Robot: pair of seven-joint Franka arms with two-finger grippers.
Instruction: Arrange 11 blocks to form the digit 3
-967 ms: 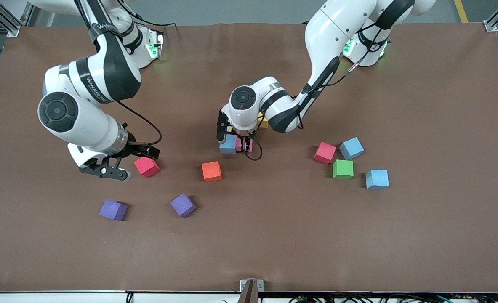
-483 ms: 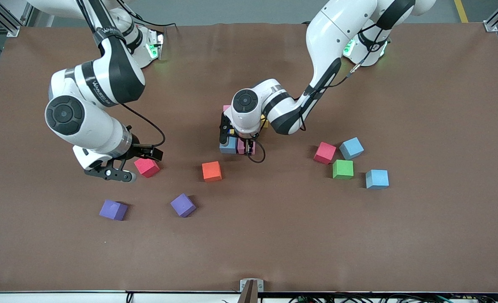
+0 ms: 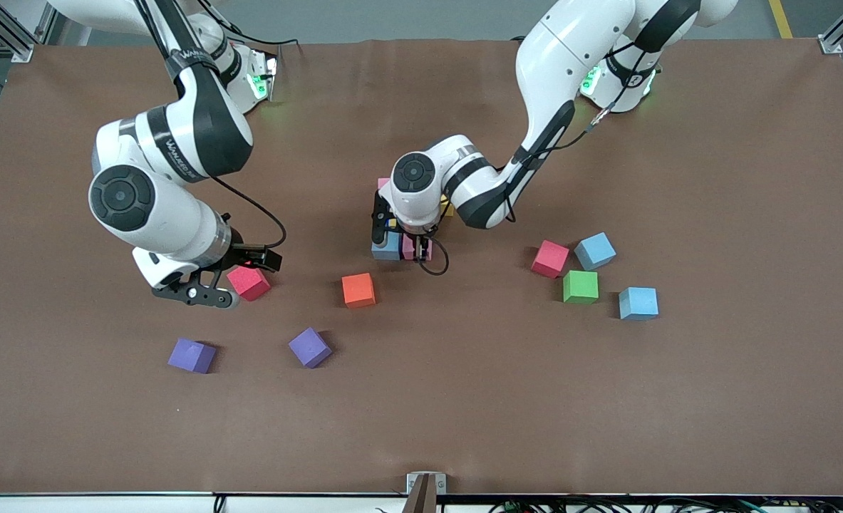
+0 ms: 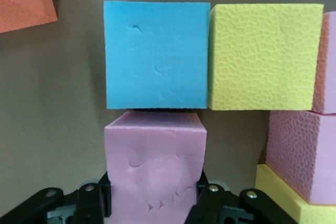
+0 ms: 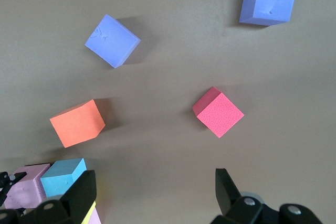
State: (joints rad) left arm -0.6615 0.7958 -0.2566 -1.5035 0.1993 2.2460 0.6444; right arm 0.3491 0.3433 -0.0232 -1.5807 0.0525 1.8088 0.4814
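My left gripper [image 3: 415, 249] [image 4: 155, 203] is shut on a pink block [image 4: 155, 169], pressed edge to edge against a light blue block [image 3: 385, 246] [image 4: 155, 53] in the part-built figure at mid-table. A yellow block [image 4: 265, 56] sits beside the light blue one, with another pink block [image 4: 302, 156] and a second yellow block [image 4: 283, 195] beside them; the left arm hides most of this figure in the front view. My right gripper [image 3: 204, 288] [image 5: 155, 187] hangs open beside a red block [image 3: 248, 282] [image 5: 218, 111], nothing between its fingers.
An orange block [image 3: 358, 290] lies nearer the front camera than the figure. Toward the left arm's end lie a red block [image 3: 549, 258], a green block [image 3: 580, 286] and two light blue blocks [image 3: 595, 250] [image 3: 638, 303]. Two purple cubes [image 3: 192, 355] [image 3: 310, 347] lie near the right gripper.
The right arm has barely moved, its open gripper still beside the red block. The left gripper has barely shifted, still holding the pink block.
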